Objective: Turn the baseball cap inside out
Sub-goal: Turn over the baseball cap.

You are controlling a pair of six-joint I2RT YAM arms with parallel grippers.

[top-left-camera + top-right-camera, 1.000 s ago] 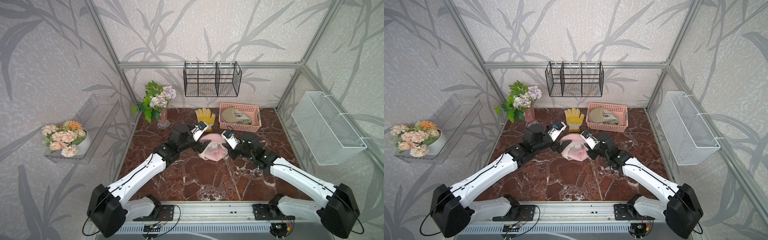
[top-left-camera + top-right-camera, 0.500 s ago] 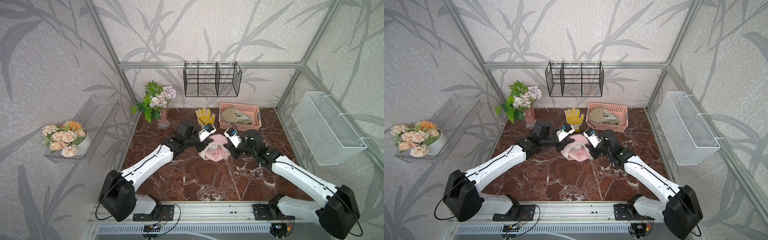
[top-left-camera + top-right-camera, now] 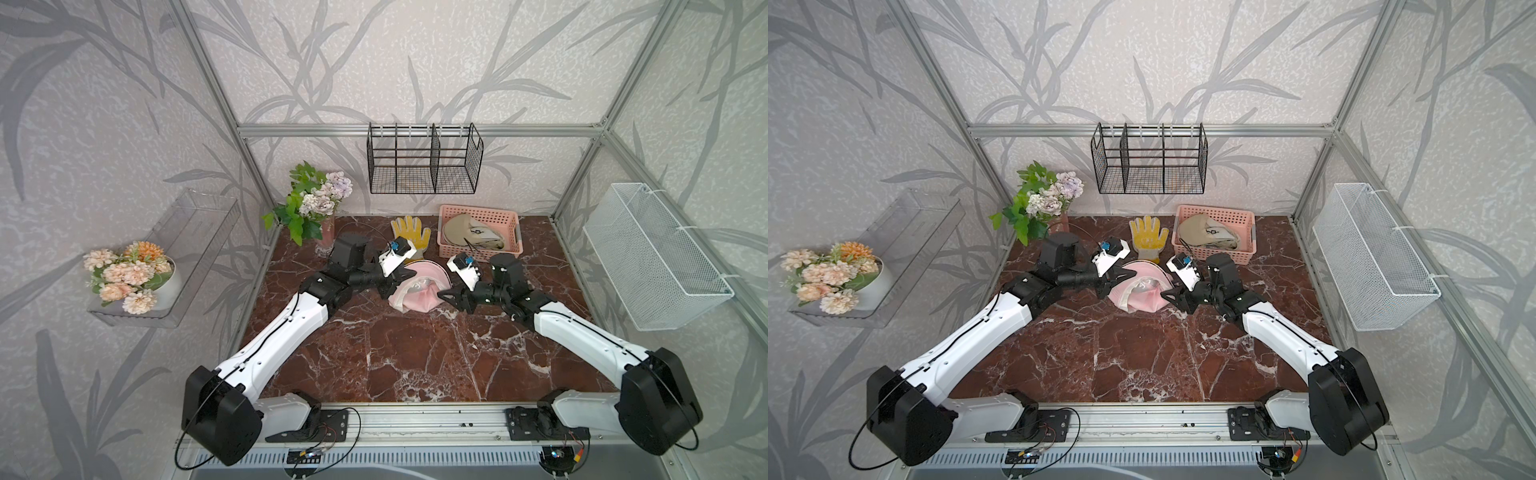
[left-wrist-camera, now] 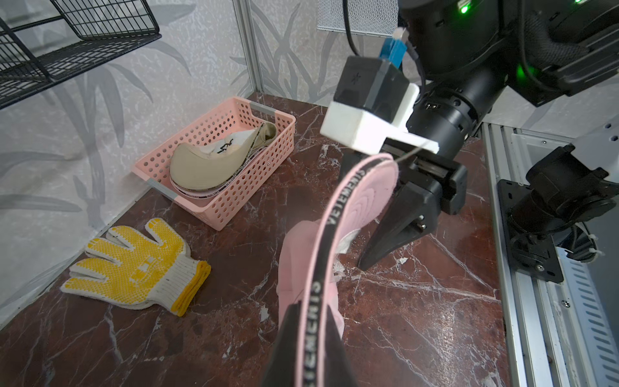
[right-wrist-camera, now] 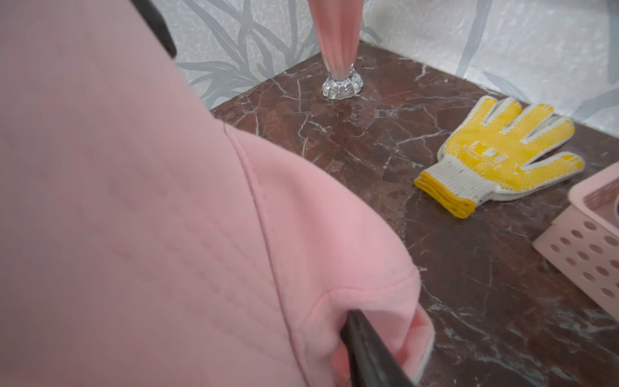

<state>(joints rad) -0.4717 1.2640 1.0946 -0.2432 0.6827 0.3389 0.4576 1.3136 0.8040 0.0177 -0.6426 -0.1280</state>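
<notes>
Nearby, yellow glove [image 3: 409, 235] and pink basket [image 3: 482, 210] behind on the desk [image 3: 415, 353], pink baseball cap [image 3: 415, 297] mid-desk between both tools, left tool [image 4: 310, 311] pinching its lettered band, right tool [image 3: 446, 296] spread, one finger in a fold

The baseball cap [image 5: 167, 201] is soft pink cloth, matt, slightly fuzzy, w/ stitched seams. Its edge tape [image 4: 316, 268] is woven black, lettered, w/ a faint sheen. The table [image 3: 415, 353] is a red-brown marble-look slab w/ white veins, polished and glossy. The glove [image 4: 134, 264] is white knit fabric w/ rough yellow rubbery dots. The basket [image 4: 234, 201] is smooth pink plastic, perforated. The beige cap [image 4: 197, 167] is matt cloth. The wire rack [image 3: 415, 183] is black coated metal and the mesh bin [image 3: 648, 266] white coated wire. The vase [image 5: 341, 83] has a shiny clear glass foot. The frame bar [image 3: 415, 129] is satin alu. The wall shelf [image 3: 195, 232] is clear glossy plastic. The 2 arm shells [image 3: 291, 328] are smooth white plastic.
</notes>
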